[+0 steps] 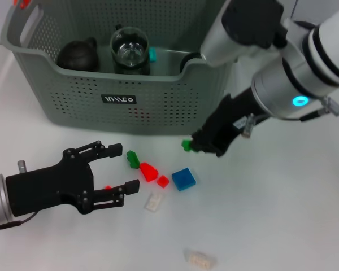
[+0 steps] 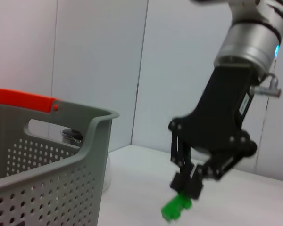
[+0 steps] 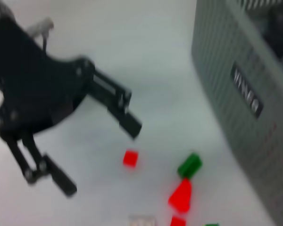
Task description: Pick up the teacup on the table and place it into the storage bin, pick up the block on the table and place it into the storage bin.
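Observation:
The grey perforated storage bin [image 1: 158, 96] stands at the back of the white table. My right gripper [image 1: 191, 145] is shut on a small green block [image 1: 186, 145], low in front of the bin's right front corner. The left wrist view shows this gripper [image 2: 186, 188] pinching the green block [image 2: 176, 208] beside the bin [image 2: 61, 155]. My left gripper [image 1: 126, 168] is open and empty, hovering left of the loose blocks. It also shows open in the right wrist view [image 3: 101, 160]. No teacup shows on the table.
Loose blocks lie in front of the bin: green [image 1: 133, 159], red [image 1: 148, 171], small red [image 1: 163, 181], blue [image 1: 183, 178], two pale ones [image 1: 153, 201] [image 1: 200, 258]. Inside the bin are a glass cup and a black round object [image 1: 79, 55].

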Robot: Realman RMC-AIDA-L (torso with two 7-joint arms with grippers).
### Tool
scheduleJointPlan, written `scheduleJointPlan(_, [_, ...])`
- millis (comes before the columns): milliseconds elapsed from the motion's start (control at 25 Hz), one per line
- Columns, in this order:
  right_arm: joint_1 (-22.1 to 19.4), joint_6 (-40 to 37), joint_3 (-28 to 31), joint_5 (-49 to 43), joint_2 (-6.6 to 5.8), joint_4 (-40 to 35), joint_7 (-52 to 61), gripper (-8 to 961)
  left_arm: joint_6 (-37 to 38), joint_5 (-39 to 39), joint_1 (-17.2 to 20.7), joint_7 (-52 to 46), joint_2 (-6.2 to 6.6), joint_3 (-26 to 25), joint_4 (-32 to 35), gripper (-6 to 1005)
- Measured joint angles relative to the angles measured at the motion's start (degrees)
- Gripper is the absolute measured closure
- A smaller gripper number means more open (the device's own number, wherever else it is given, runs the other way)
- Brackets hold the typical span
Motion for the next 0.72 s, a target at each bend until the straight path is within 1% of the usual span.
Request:
scheduleJointPlan(120, [1.73,-1.96,2.27,0.3,0.03,-3.05,0.31,842,0.0,-0.07,-0.06,0.01,0.0,-0.05,0.05,155])
scheduleJointPlan(280, [5.1,-5.06,7.15,0.55,0.18,-8.7,1.7,841,-0.01,-0.09,-0.13,0.03,0.0,-0.21,0.07,155])
scheduleJointPlan(440, [8.76,-4.97,11.9,0.64,0.23,-12.27,3.21,841,-0.01,-0.1,-0.38,0.03,0.0,-0.8,-0.01,155])
scheduleJointPlan(560, [11.02,-1.49,15.64,-0.23,0.08,-11.51,3.1,840,-0.01,-0.13,-0.48,0.03,0.0,-0.88,-0.09,155])
scheduleJointPlan(640, [12.25,2.25,17.41,-1.47,-0.05,-8.65,2.65,840,-0.02,-0.15,-0.52,0.03,0.0,-0.87,-0.15,155])
scheduleJointPlan(720, [13.6,6.08,19.03,-3.05,-0.28,-3.95,1.81,840,-0.01,-0.18,-0.56,0.03,0.0,-0.87,-0.16,155])
